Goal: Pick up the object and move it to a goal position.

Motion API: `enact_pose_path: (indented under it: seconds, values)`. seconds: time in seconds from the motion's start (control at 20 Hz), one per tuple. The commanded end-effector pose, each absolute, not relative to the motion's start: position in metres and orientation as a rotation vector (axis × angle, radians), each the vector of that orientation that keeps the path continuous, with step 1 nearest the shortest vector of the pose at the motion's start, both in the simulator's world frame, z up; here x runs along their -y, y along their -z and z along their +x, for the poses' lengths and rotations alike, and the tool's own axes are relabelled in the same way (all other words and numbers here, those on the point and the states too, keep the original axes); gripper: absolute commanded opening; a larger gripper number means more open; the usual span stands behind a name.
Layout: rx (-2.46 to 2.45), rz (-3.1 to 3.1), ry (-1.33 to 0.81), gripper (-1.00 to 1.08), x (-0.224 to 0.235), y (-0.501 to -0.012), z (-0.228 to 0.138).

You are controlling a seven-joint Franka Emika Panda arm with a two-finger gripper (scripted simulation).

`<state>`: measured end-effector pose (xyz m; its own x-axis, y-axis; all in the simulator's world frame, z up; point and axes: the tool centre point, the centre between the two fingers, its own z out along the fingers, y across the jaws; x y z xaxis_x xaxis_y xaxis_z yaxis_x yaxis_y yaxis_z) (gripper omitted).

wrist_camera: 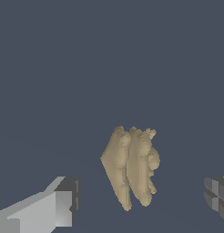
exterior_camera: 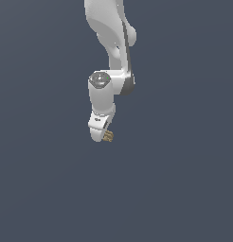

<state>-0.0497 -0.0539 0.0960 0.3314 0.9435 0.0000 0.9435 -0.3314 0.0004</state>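
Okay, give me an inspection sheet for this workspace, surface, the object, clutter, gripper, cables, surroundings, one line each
Surface: plain dark grey-blue ground, uniform, with no marks or edges visible.
Job's things: the tan-gold ridged object lies between the fingers in the wrist view, with a gap to each finger; in the exterior view it shows at the gripper's tip.
Clutter: nothing seen.
Grippers: gripper open, fingers either side of the object, none touching it; whether the object rests on the ground cannot be told.
Cables: nothing seen.
Surroundings: white arm coming down from the exterior view's top; no goal marker seen.
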Motion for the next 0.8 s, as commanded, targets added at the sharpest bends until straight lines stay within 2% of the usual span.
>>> enact_pose_path:
  seconds: [0.0,0.7,0.75]
  values:
    - [-1.817,2.563,0.000,1.00,0.054,-0.092,-0.050]
    - [-1.823,2.559,0.000,1.00,0.054,-0.047,-0.050]
    - [-1.823,2.559,0.000,-1.00,0.054,-0.047,-0.050]
